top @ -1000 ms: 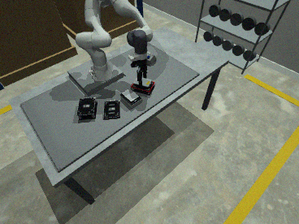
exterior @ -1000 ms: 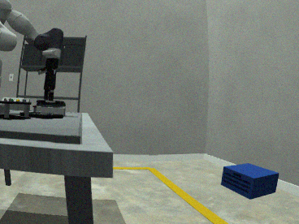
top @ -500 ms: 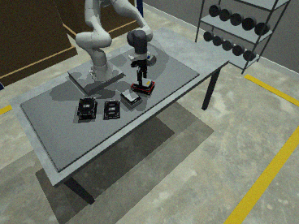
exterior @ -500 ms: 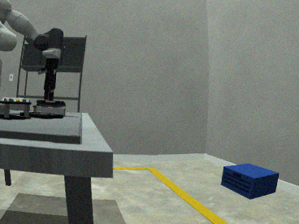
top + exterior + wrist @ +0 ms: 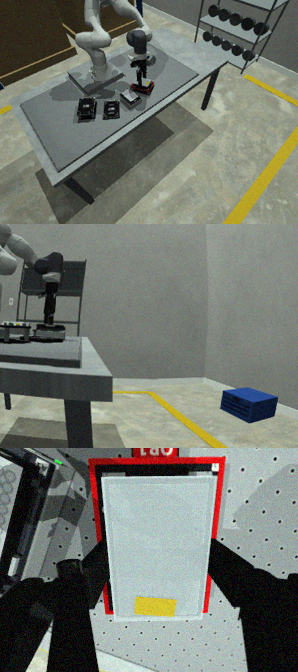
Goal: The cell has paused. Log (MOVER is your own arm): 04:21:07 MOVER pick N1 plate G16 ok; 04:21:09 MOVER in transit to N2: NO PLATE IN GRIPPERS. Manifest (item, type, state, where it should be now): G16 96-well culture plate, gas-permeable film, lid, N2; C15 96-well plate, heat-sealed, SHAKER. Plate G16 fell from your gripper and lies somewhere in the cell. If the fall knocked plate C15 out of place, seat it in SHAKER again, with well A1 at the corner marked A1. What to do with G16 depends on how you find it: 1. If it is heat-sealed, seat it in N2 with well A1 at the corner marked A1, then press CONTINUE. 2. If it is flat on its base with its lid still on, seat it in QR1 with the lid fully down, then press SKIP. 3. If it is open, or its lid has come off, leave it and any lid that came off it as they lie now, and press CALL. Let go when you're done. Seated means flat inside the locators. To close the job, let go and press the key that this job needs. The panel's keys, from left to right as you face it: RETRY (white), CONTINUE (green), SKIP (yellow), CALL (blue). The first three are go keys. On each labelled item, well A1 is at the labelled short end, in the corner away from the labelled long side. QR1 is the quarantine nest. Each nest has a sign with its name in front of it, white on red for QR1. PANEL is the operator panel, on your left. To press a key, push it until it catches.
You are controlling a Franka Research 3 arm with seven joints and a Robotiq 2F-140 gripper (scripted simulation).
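Observation:
Plate G16 (image 5: 159, 543) has its pale lid on and a yellow label (image 5: 155, 606) at the near short end. It lies flat over the red QR1 nest (image 5: 218, 523), within the red frame. I cannot tell whether it rests fully down. My gripper (image 5: 157, 553) is shut on the plate, one dark finger on each long side. In the top view the gripper (image 5: 141, 78) stands upright over the plate and red nest (image 5: 142, 88). The exterior view shows the gripper (image 5: 48, 321) low over the plate (image 5: 49, 332). The QR1 sign (image 5: 155, 451) is partly cut off at the top.
A grey unit holding a pale plate (image 5: 130, 97) stands right beside the red nest, also at the left of the wrist view (image 5: 55, 508). Two black nests (image 5: 87, 108) (image 5: 111, 109) lie further left. A unit with coloured spots on top stands left of the gripper in the exterior view. The arm's base (image 5: 97, 69) is behind.

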